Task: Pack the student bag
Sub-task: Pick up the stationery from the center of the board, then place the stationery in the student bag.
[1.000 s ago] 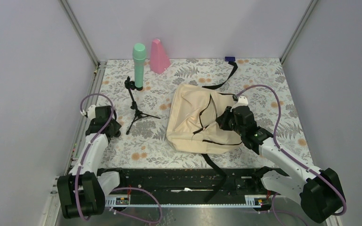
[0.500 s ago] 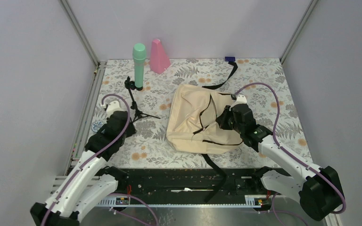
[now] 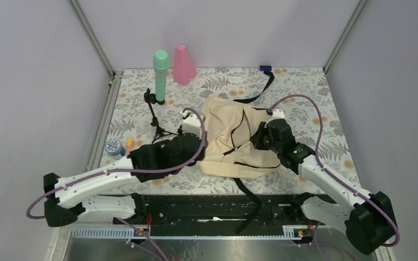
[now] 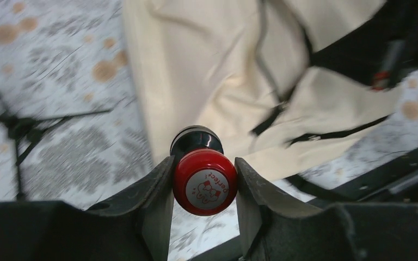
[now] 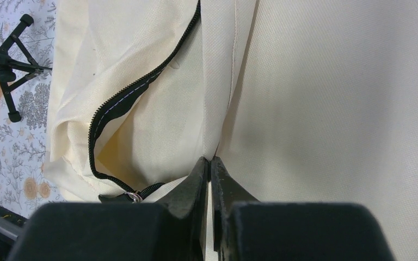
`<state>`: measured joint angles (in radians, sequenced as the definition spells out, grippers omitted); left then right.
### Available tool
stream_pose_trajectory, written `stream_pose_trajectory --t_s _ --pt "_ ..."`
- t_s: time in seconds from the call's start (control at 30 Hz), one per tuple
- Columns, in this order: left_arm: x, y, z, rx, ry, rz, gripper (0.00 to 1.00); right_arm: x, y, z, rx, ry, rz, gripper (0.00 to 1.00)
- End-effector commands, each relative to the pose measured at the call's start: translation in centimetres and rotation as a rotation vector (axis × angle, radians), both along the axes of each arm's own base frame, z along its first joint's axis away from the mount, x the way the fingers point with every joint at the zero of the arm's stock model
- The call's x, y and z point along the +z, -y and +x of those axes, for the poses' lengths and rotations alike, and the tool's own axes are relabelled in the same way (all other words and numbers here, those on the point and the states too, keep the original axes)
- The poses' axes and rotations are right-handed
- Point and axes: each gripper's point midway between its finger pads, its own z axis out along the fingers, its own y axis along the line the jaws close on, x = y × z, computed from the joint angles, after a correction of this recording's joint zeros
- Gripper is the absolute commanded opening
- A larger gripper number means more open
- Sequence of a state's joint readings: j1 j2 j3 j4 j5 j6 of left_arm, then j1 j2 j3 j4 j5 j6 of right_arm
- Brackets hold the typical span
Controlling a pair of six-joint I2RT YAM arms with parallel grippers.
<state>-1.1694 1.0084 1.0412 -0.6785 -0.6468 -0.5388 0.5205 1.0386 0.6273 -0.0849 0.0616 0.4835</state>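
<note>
Swinging across from the worktop's (image 3: 305, 87) left edge, the left gripper (image 4: 202, 168) is now arriving at the bag's (image 3: 234, 141) left side, gripping a red-capped bottle (image 4: 204, 187). That bag is lying right of centre: limp cream weave, with a black zip slit gaping. The right gripper (image 5: 209, 166) is pinching a fabric fold, fingers closed on it. If that pinch slips, the sagging mouth could close. The smooth round cap could also slide free.

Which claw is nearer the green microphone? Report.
Left. The left claw hovers by the tripod under the green microphone; the right claw pinches the student bag farther right.
</note>
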Motion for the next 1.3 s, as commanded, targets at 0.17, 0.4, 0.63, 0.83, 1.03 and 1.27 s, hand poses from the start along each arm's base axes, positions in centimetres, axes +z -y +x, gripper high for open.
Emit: stream_pose_trajectory --t_s 0.17,0.4,0.63,0.83,1.03,1.27 --pt "5.2 14.8 1.3 -0.31 0.11 -0.246 0.0 2.5 0.9 0.5 -0.033 0.058 -0.003 0.0" --pt "2.5 19.0 3.9 -0.336 0.104 -0.183 0.0 3.2 1.1 0.1 -0.038 0.072 0.011 0.0" --pt "-1.2 19.8 6.9 -0.305 0.105 -0.093 0.0 3.1 1.3 -0.3 -0.044 0.072 0.018 0.0" --pt "-3.0 18.6 8.5 -0.236 0.084 0.038 0.0 3.2 1.6 -0.4 -0.052 0.076 0.012 0.0" --pt "-4.6 16.9 8.9 -0.184 0.026 0.192 0.0 3.4 1.6 -0.2 -0.055 0.079 0.011 0.0" --pt "-6.4 15.6 8.1 -0.163 -0.021 0.354 0.0 3.4 1.4 0.1 -0.051 0.072 0.005 0.0"
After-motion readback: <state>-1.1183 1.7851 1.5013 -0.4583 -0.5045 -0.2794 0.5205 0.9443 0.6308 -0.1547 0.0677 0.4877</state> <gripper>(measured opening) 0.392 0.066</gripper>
